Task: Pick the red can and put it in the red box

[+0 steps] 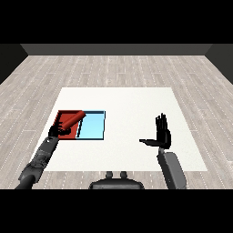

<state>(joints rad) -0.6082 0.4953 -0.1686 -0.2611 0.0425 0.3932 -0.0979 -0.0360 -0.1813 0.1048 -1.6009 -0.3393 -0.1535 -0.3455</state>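
Grey plank floor under dark walls, with a white table (pixel 132 132) set square in the middle. From the head view: red tray (pixel 62 115) and light blue tray (pixel 92 126) lying side by side near the table's left edge, touching along one wall. Left hand (pixel 58 131) reaching over the red tray's near rim, fingers apparently curled round the lower end of the red can (pixel 73 119). Can tilted, upper end leaning toward the wall shared with the blue tray, body over the red tray's floor; contact with that floor not clear from here. Probably held this way because the release is close: already over the right compartment, only lowering and letting go left. Little room to spare there, with the shared wall just beside the can's upper end, so a slide to the right could tip it across into the blue tray. Right hand (pixel 160 134) well apart on the table's right side, raised upright with fingers straight and thumb stuck out sideways, holding nothing, seemingly parked out of the way. Wide bare table between the trays and that hand, and more beyond toward the far edge.
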